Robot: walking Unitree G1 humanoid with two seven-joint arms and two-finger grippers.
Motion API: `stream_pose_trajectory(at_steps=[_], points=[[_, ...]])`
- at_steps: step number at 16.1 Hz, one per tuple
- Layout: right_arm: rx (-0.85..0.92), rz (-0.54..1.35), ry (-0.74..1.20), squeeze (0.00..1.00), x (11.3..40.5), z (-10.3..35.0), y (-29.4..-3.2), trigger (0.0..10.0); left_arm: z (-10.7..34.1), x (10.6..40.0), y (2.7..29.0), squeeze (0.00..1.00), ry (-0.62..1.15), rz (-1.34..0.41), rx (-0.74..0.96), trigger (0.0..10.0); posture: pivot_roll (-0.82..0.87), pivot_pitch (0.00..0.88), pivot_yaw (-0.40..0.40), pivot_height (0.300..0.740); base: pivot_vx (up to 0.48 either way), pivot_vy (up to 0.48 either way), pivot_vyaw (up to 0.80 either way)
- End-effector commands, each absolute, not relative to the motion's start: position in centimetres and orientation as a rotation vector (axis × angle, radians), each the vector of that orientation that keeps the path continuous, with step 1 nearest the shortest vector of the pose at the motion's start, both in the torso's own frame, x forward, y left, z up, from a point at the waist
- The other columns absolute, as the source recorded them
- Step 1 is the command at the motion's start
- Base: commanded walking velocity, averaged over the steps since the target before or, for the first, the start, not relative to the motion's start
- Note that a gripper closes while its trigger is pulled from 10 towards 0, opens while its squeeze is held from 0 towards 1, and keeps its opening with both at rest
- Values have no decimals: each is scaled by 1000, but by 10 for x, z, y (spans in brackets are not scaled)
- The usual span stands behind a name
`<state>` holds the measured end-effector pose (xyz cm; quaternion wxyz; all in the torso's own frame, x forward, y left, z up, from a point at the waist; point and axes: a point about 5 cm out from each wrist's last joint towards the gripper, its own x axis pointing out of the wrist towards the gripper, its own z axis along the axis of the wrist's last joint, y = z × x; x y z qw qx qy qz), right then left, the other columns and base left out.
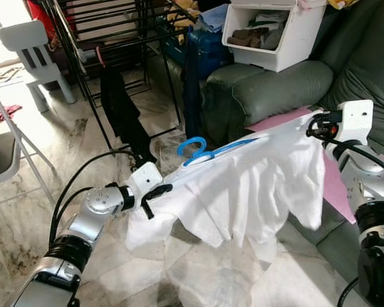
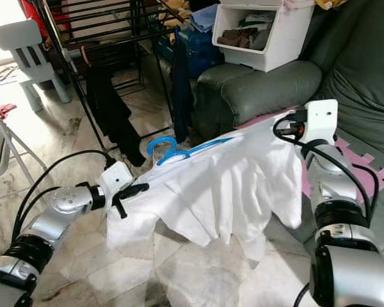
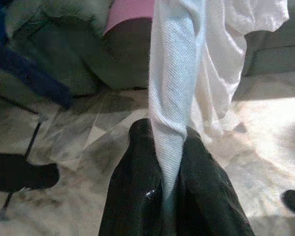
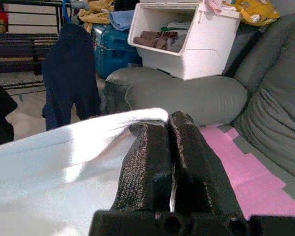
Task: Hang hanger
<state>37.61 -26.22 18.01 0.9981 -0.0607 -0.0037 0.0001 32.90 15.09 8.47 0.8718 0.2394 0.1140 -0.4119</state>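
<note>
Right now my left tool [image 1: 155, 195] and right tool [image 1: 320, 125] each pinch an edge of the white shirt [image 1: 243, 185], stretched between them over the floor. Blue hanger [image 1: 201, 151] sits inside it. Cloth's light, floppy; better hold: the stiff hook.
</note>
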Motion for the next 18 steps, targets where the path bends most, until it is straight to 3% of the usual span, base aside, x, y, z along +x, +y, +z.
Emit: stream_pose_trajectory(at_steps=[1,4,7,11,15,18], points=[[-97,-5,-72,0,378,196,-260,0,73,326,158,0,306,-813,511,0,-166,0,43,740,0,0,0],[-118,306,-61,0,377,183,-192,0,73,333,117,0,270,-771,420,0,-164,0,39,740,0,0,0],[-172,570,-62,0,356,171,-146,0,73,333,85,0,264,-748,329,0,-165,0,35,740,0,0,0],[-239,715,17,0,330,159,-147,0,76,344,83,0,271,-579,258,0,-177,0,39,740,0,0,0],[-305,840,187,0,301,134,-154,0,85,360,115,0,278,-361,233,0,-179,0,44,740,0,0,0],[-373,996,285,0,278,114,-148,0,91,366,126,0,275,-300,204,0,-174,0,44,740,0,0,0]])
